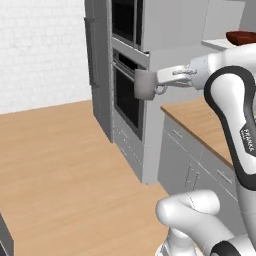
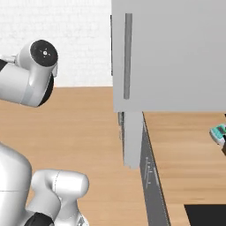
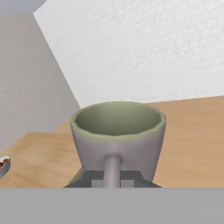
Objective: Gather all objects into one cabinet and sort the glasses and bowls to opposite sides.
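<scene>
My gripper point(image 1: 160, 86) is shut on the handle of the grey mug point(image 1: 145, 84) and holds it upright in the air, in front of the wall oven and past the counter's left end. In the hand view the mug point(image 3: 118, 131) is close up, its handle toward the camera between my gripper point(image 3: 112, 177) tips, and its inside is empty. The brown wooden bowl point(image 1: 242, 37) rests on the cabinet's white shelf slab point(image 1: 217, 44) at the top right, behind my forearm.
A built-in wall oven point(image 1: 127, 85) in a tall grey column stands behind the mug. A wooden counter point(image 1: 200, 120) over grey drawers runs to the right. A small teal object point(image 2: 218, 133) lies on the counter point(image 2: 185, 150). Open wooden floor point(image 1: 60, 165) spreads to the left.
</scene>
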